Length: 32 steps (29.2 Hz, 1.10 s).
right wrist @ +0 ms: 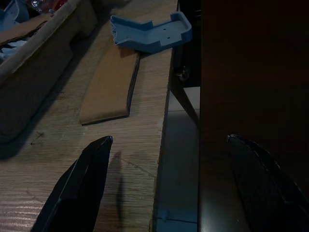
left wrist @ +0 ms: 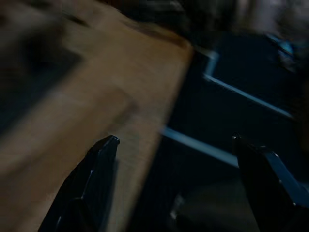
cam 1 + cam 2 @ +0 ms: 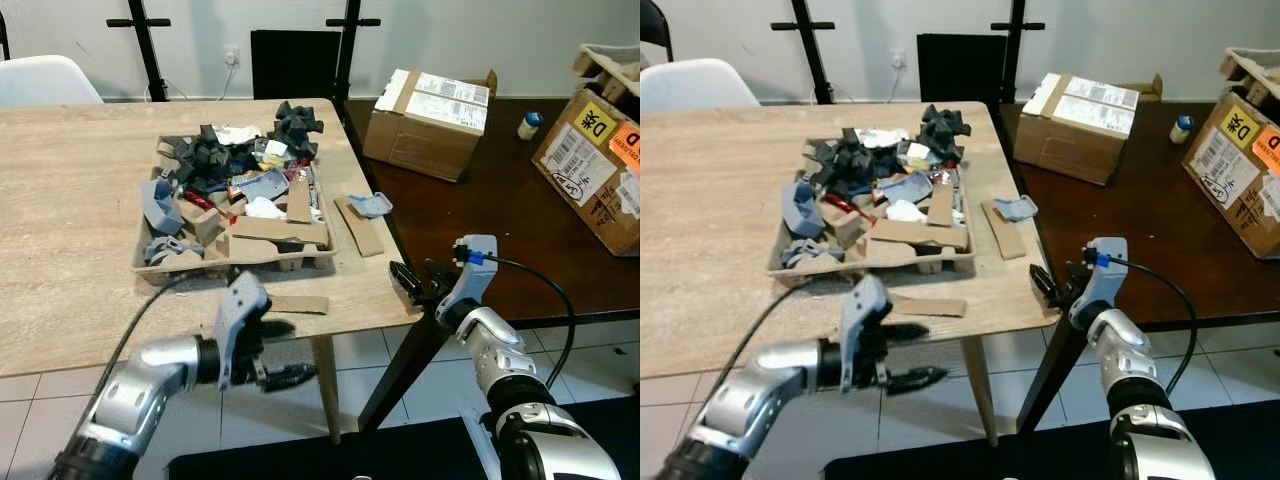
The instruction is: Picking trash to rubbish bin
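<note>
From the head views, a light wooden bench [image 3: 70, 230] carries a cardboard tray [image 3: 150, 262] heaped with trash [image 3: 235, 175]: dark foam bits, grey-blue plastic pieces and cardboard scraps. Beside the tray's right edge lie a cardboard strip [image 3: 358, 225] and a blue plastic piece [image 3: 370, 205] touching its far end; another cardboard scrap [image 3: 298, 304] lies near the bench's front edge. The left gripper [image 3: 282, 352] is held low at the front edge, forearm bent inward, fingers spread and holding nothing. The right gripper [image 3: 412, 281] is held low at the bench's right front corner, beside a dark bench [image 3: 480, 215] bearing cardboard boxes [image 3: 430, 120].

The left wrist view is blurred; its two fingers [image 2: 91, 183] stand wide apart, seemingly over the bench edge and the dark floor.

The right wrist view shows its fingers [image 1: 79, 186] wide apart and empty, straddling the bench edge, pointing at the cardboard strip and the blue piece
</note>
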### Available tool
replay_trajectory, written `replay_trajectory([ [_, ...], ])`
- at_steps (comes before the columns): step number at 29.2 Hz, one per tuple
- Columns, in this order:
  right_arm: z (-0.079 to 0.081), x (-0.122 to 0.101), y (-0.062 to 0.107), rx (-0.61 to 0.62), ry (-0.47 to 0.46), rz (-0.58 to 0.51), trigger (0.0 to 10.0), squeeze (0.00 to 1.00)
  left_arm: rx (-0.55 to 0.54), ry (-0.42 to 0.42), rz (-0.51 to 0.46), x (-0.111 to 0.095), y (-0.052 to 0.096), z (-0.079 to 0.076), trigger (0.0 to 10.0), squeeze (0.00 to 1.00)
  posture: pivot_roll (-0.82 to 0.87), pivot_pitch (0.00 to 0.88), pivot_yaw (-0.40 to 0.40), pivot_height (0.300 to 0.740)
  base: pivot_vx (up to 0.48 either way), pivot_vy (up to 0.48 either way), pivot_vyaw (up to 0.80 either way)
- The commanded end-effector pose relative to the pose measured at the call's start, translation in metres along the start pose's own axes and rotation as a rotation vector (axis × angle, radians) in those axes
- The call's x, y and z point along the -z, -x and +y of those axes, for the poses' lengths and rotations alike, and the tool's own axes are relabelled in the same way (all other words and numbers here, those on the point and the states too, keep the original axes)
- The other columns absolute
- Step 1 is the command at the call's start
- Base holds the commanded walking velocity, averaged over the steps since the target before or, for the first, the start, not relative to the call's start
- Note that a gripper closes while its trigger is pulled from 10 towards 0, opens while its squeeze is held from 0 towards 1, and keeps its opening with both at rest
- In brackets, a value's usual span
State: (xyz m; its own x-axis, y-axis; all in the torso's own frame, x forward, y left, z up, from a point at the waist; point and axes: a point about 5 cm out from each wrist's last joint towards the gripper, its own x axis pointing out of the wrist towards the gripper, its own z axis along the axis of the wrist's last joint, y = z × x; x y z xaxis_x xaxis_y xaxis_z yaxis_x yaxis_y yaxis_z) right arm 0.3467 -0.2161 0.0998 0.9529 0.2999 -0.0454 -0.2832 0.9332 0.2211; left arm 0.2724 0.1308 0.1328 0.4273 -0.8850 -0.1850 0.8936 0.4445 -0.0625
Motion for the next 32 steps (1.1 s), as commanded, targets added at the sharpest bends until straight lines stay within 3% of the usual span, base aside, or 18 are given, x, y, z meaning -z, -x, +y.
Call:
replay_trajectory([
  [1, -0.002, 0.005, 0.003, 0.005, -0.005, 0.025, 10.0, 0.00, -0.018, -0.014, -0.066, -0.015, -0.001, 0.002, 10.0, 0.00, 0.10, 0.133, -0.034, 0.740, 0.000, 0.000, 0.00],
  [3, -0.002, 0.005, 0.003, 0.005, -0.005, 0.026, 10.0, 0.00, 0.004, -0.008, -0.121, -0.031, 0.000, 0.002, 10.0, 0.00, 0.10, 0.133, -0.035, 0.740, 0.000, 0.000, 0.00],
  [5, -0.002, 0.005, 0.003, 0.005, -0.005, 0.026, 10.0, 0.00, 0.005, -0.010, -0.132, -0.034, 0.001, 0.002, 10.0, 0.00, 0.10, 0.135, -0.034, 0.740, 0.000, 0.000, 0.00],
  [8, -0.002, 0.005, 0.002, 0.006, -0.005, 0.026, 10.0, 0.00, -0.083, -0.030, -0.212, -0.048, 0.004, 0.013, 10.0, 0.00, 0.10, 0.134, -0.034, 0.740, 0.000, 0.000, 0.00],
  [11, -0.002, 0.005, 0.002, 0.005, -0.005, 0.026, 10.0, 0.00, -0.346, -0.073, -0.341, -0.071, 0.013, 0.042, 10.0, 0.00, 0.10, 0.136, -0.034, 0.740, 0.000, 0.000, 0.00],
  [12, -0.001, 0.005, 0.002, 0.004, -0.005, 0.026, 10.0, 0.00, -0.491, -0.106, -0.346, -0.077, 0.020, 0.057, 10.0, 0.00, 0.10, 0.136, -0.033, 0.740, 0.000, 0.000, 0.00],
  [14, -0.001, 0.005, 0.002, 0.003, -0.004, 0.027, 10.0, 0.00, -0.653, -0.145, -0.326, -0.083, 0.029, 0.074, 10.0, 0.00, 0.10, 0.136, -0.034, 0.740, 0.000, 0.000, 0.00],
  [16, -0.001, 0.005, 0.002, 0.001, -0.002, 0.029, 10.0, 0.00, -0.812, -0.181, -0.246, -0.083, 0.038, 0.090, 10.0, 0.00, 0.10, 0.137, -0.034, 0.740, 0.000, 0.000, 0.00],
  [18, -0.001, 0.005, 0.002, 0.001, -0.002, 0.029, 10.0, 0.00, -0.812, -0.181, -0.246, -0.083, 0.038, 0.090, 10.0, 0.00, 0.10, 0.137, -0.034, 0.740, 0.000, 0.000, 0.00],
  [20, -0.001, 0.005, 0.002, -0.001, 0.000, 0.031, 10.0, 0.00, -1.007, -0.229, -0.140, -0.086, 0.052, 0.109, 10.0, 0.00, 0.10, 0.136, -0.037, 0.740, 0.000, 0.000, 0.00],
  [22, -0.001, 0.005, 0.002, -0.003, 0.001, 0.031, 10.0, 0.00, -1.142, -0.255, -0.098, -0.091, 0.065, 0.121, 10.0, 0.00, 0.10, 0.137, -0.039, 0.740, 0.000, 0.000, 0.00],
  [27, 0.000, 0.005, 0.002, -0.006, 0.001, 0.034, 10.0, 0.00, -1.245, -0.215, -0.079, -0.091, 0.073, 0.133, 10.0, 0.00, 0.10, 0.136, -0.040, 0.740, 0.000, 0.000, 0.00],
  [28, 0.000, 0.005, 0.002, -0.008, 0.003, 0.035, 10.0, 0.00, -1.275, -0.204, -0.069, -0.090, 0.073, 0.138, 10.0, 0.89, 0.10, 0.138, -0.040, 0.740, 0.000, 0.000, 0.00],
  [29, 0.000, 0.005, 0.002, -0.011, 0.005, 0.035, 10.0, 0.00, -1.300, -0.178, -0.068, -0.088, 0.072, 0.143, 10.0, 1.00, 0.10, 0.140, -0.040, 0.740, 0.000, 0.000, 0.00],
  [32, 0.001, 0.005, 0.002, -0.015, 0.008, 0.035, 10.0, 0.00, -1.334, -0.131, -0.083, -0.088, 0.069, 0.150, 10.0, 1.00, 0.10, 0.147, -0.041, 0.740, 0.000, 0.000, 0.00],
])
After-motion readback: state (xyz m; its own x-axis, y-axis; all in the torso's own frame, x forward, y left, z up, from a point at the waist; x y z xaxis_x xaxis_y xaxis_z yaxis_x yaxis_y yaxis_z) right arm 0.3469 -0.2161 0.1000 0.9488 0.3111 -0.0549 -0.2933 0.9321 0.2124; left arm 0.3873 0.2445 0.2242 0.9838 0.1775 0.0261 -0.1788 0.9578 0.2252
